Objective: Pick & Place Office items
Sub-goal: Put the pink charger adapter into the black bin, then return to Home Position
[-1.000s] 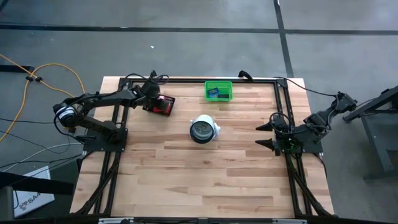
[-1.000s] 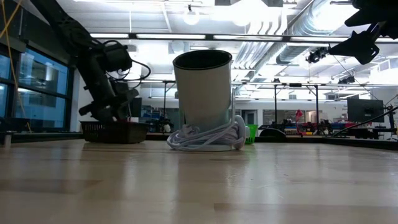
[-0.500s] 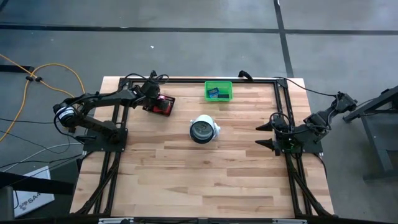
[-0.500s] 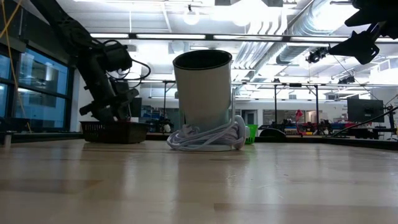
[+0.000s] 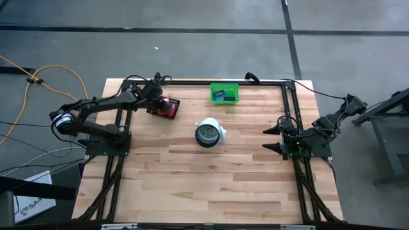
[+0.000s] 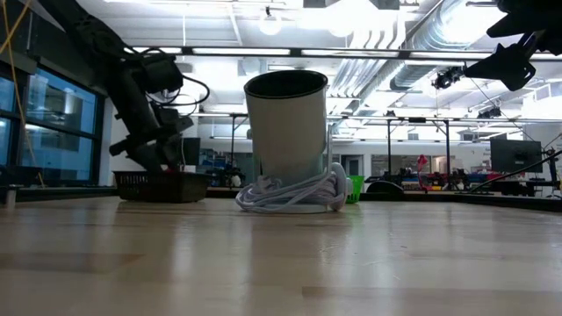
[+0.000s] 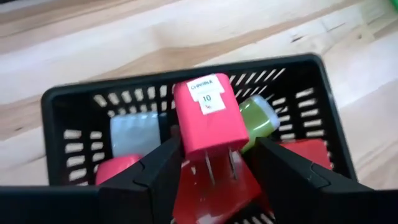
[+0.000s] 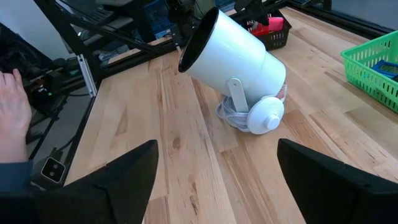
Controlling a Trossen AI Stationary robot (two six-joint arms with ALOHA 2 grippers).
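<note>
Left wrist view shows the left gripper (image 7: pixel 208 163) closed on a red rectangular block with a white label (image 7: pixel 208 117), its two dark fingers (image 7: pixel 158 171) pressing the block's sides just above the black slotted plastic tray (image 7: pixel 68 99). Inside that tray lie a pale blue flat piece (image 7: pixel 132 133), a green rounded piece (image 7: pixel 259 120) and more red pieces (image 7: pixel 118 169). From the high view, the left arm reaches from its base at the table's left edge toward the far left, elbow bent, wrist over the tray (image 5: pixel 167 108). A green plastic bin (image 5: pixel 225 93) holding blue flat rectangles (image 5: pixel 219 95) sits at the far edge, right of the tray. A white round lamp-like object with a dark face (image 5: pixel 209 132) stands near the middle. The right gripper (image 5: pixel 274 139) waits at the right edge with fingers spread wide, holding nothing.
</note>
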